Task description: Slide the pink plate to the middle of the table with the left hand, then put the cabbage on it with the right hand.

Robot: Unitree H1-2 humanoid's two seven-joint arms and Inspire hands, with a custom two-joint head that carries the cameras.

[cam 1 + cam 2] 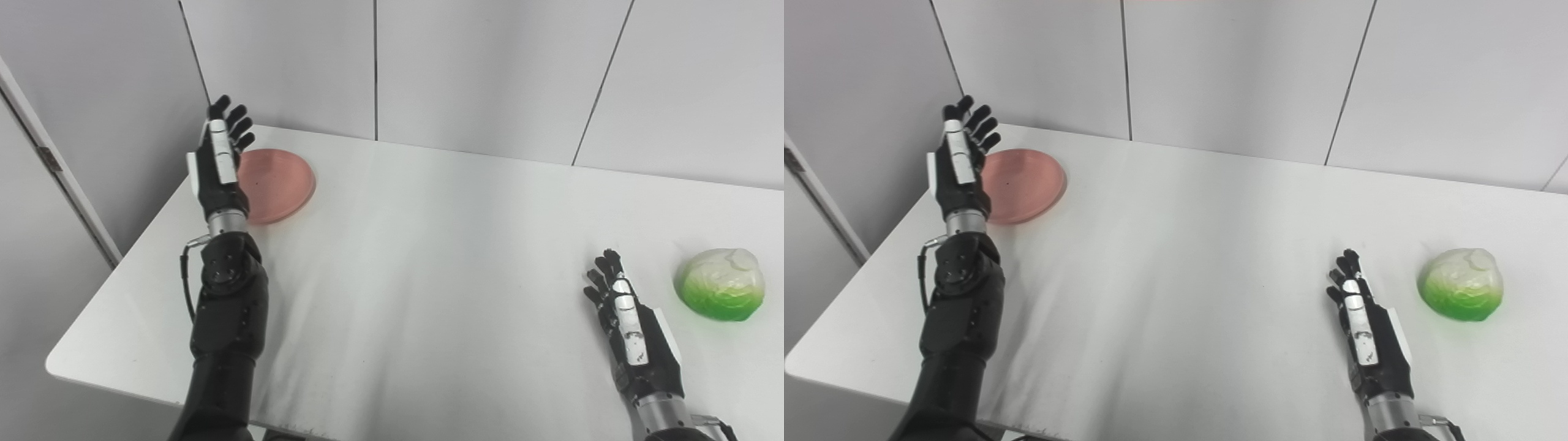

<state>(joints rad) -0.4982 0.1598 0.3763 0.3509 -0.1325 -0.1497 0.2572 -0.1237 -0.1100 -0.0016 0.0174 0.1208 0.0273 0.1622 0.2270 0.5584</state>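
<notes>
The left robot hand (219,160), fingers spread and empty, hovered at the pink plate (278,184) near the surface's (416,275) far corner; flat contact would slide it cleanly. Well away from the plate, the cabbage (723,283) lay beside the released right robot hand (631,327).

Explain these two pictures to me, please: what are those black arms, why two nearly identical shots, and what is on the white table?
The black arms belong to a humanoid robot standing at the white table. Both pictures come from two cameras side by side on its head, like a pair of eyes, so they show one scene from slightly different spots. The left hand is raised beside the round pink plate at the table's far left corner, its fingers spread, holding nothing. The right hand is near the front right, also open and empty. Just right of it, apart from it, sits the green and white cabbage. Nothing is held yet.
</notes>
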